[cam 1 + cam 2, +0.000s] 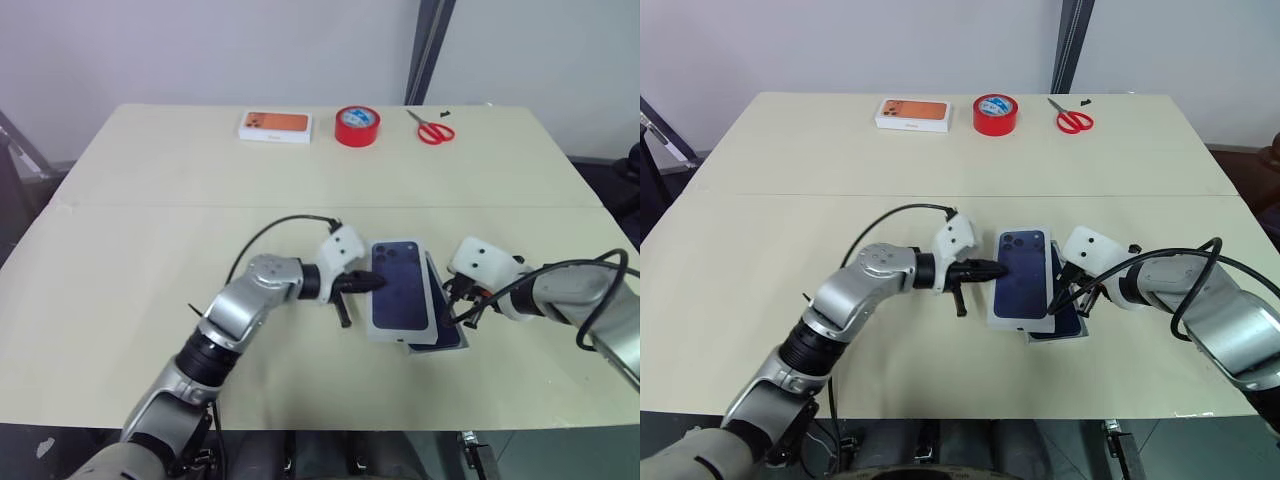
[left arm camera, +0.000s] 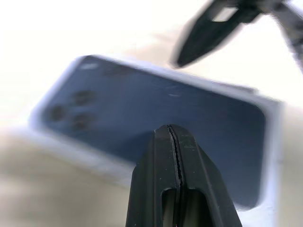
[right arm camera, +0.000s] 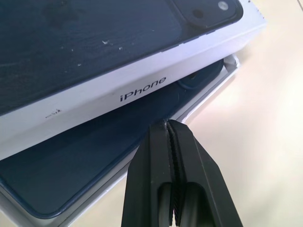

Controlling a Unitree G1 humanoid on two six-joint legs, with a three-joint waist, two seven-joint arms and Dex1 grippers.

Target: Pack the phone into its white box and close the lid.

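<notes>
At frame centre the lid (image 1: 405, 290) sits skewed over the phone (image 3: 94, 156); with both jaws together, nudges could jam it.

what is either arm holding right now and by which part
Nothing is held. The left gripper has its fingers shut at the lid's left edge; the right gripper, also shut, sits by the phone in the white box.
</notes>
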